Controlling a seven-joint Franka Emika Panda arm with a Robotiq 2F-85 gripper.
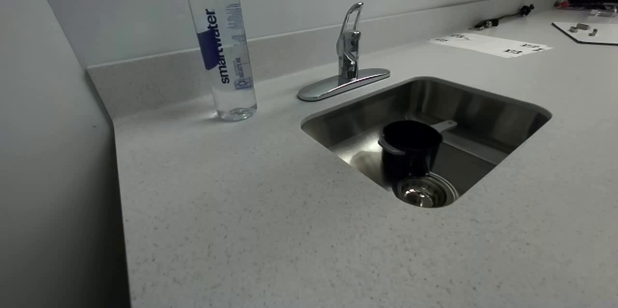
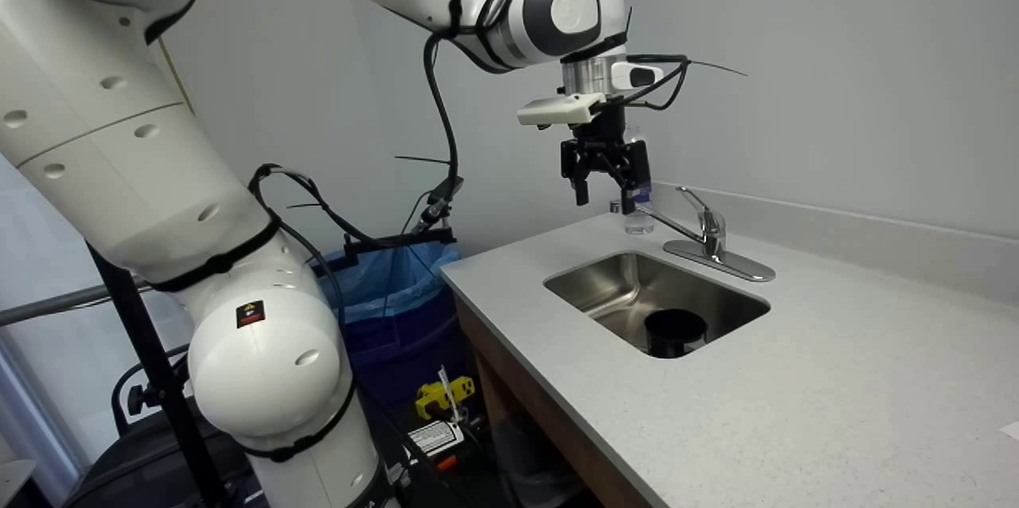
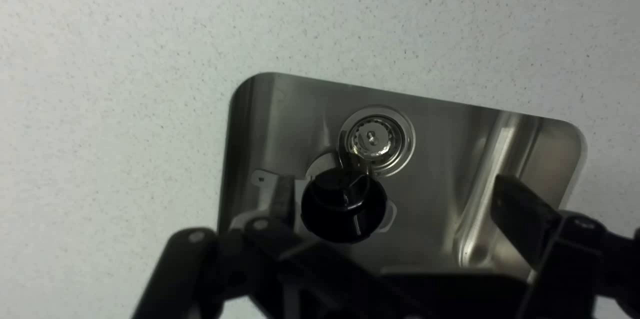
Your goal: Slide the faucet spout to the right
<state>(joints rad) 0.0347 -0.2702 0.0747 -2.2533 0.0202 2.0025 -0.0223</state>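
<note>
The chrome faucet spout point(image 2: 673, 224) projects from the upright faucet body point(image 2: 713, 236) and slopes toward the bottle. In an exterior view the faucet body point(image 1: 348, 59) stands on its flat base plate, with its looped lever on top; the spout seems foreshortened there and is hard to make out. My gripper point(image 2: 604, 201) hangs above the sink area, pointing down, with its fingers apart and nothing between them. One fingertip overlaps the spout's end in the picture; I cannot tell whether they touch. The wrist view shows the open gripper point(image 3: 395, 196) over the sink; the spout is not visible there.
A steel sink point(image 1: 483, 110) holds a black pot point(image 1: 410, 153), also seen in the wrist view point(image 3: 345, 219). A tall water bottle point(image 1: 222, 52) stands left of the faucet. A white paper point(image 1: 487, 45) lies right. A bin point(image 2: 382, 341) stands beside the counter.
</note>
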